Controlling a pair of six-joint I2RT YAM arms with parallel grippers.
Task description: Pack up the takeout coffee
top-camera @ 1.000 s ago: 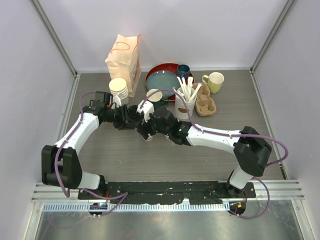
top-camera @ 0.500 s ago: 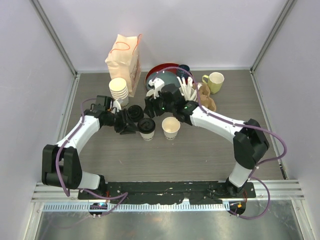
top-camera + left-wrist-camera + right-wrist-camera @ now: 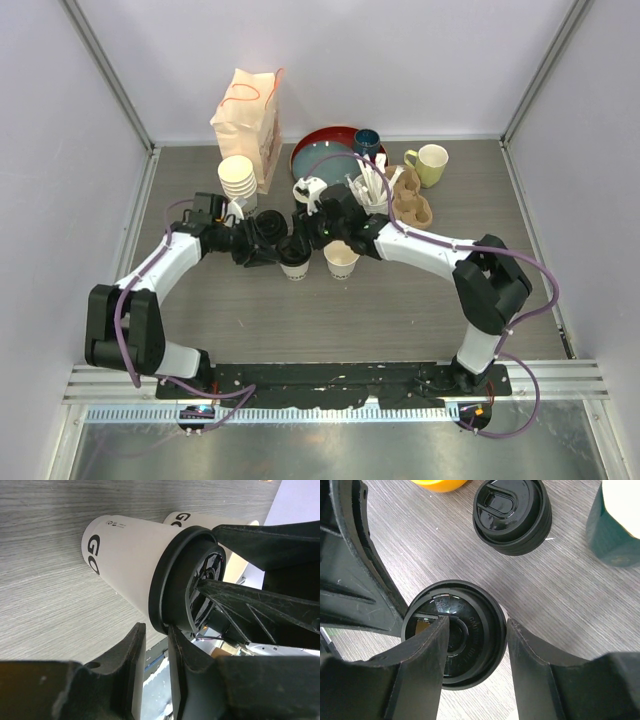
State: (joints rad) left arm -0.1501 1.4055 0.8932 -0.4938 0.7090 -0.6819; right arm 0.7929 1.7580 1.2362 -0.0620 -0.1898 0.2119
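the lidded cup (image 3: 294,268) stood upright near the middle of the table (image 3: 400,320), its long axis vertical and its black lid (image 3: 470,611) facing up. in the left wrist view it only appeared to run slantwise, lid toward the lower right. just to its right stood the open cup (image 3: 342,258), mouth up; whether the two touched was not clear.

the right pincer (image 3: 476,630) hung over the lid with its jaws spread, released. one finger (image 3: 427,655) crossed the lid's top and the other sat at its rim, but contact could not be made out. the left pincer (image 3: 157,640) sat at the cup's left with only a thin slit between its jaws, the tips right at the lid's rim. i could not tell whether they nipped it. from above, both pincers crowded over the lid and hid much of it.

a stack of spare lids (image 3: 512,512) lay near. an orange object (image 3: 440,484) and a dark green vessel (image 3: 612,530) were cut off at the frame edge. behind, a stack of cups (image 3: 238,178) and a paper bag (image 3: 247,115) stood close. wood-grain table ran from the cups toward the arm bases.
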